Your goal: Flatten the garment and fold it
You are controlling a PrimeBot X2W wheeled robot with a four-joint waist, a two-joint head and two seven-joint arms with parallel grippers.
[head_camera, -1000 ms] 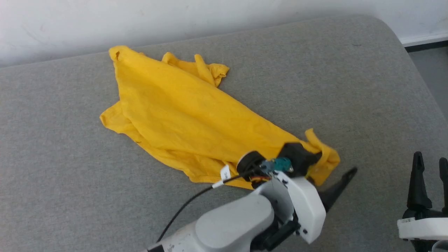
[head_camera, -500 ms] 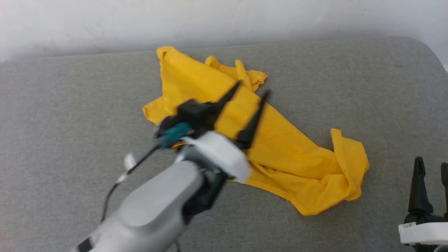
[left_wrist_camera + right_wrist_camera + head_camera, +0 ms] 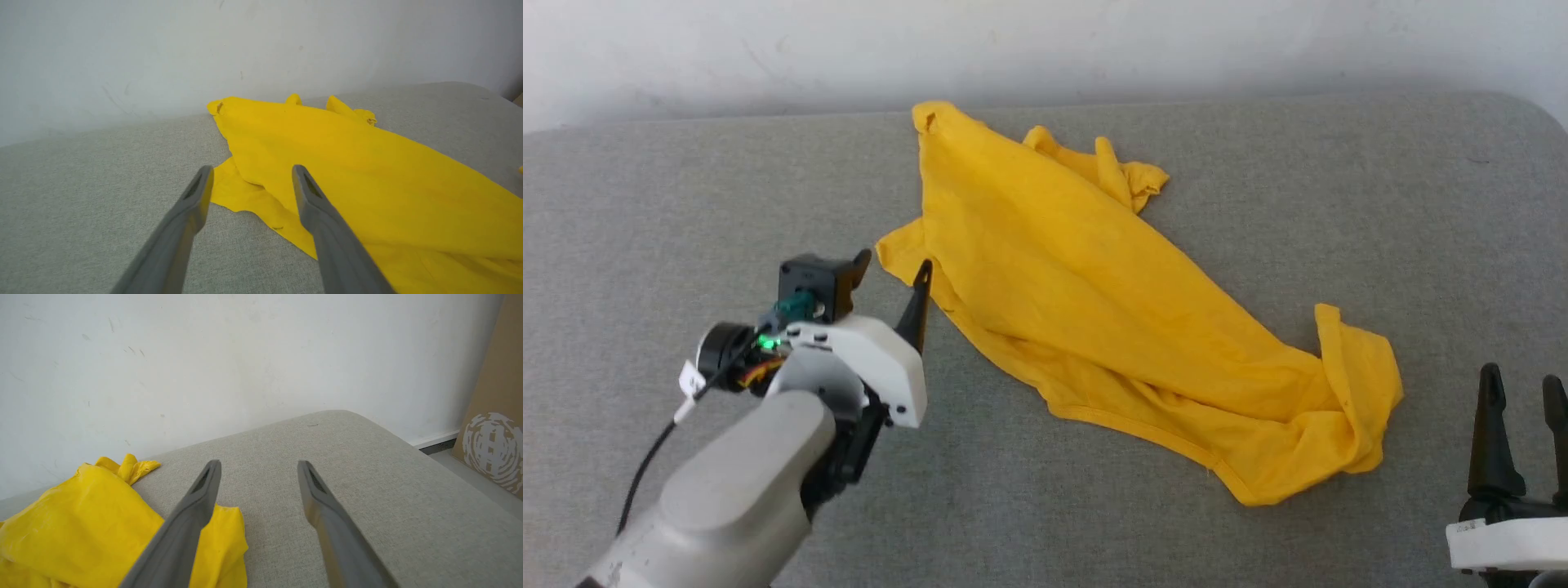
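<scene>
Head view: the garment (image 3: 1094,294) lies rumpled, slanting from the cushion's (image 3: 686,204) back edge toward its front right corner. The left gripper (image 3: 893,263) is spread and empty beside the shirt's left flap. The right gripper (image 3: 1521,377) is spread at the front right.
Left wrist view: parted fingers (image 3: 196,196) frame that flap.
Right wrist view: parted fingers (image 3: 204,490), holding nothing.

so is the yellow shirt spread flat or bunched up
Bunched up, not spread. The garment lies as a diagonal heap on the grey surface, layers doubled over each other, its near-right end curled up in folds.

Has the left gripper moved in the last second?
Yes. The left gripper crossed leftward over the garment, from its right end to its left corner.
</scene>
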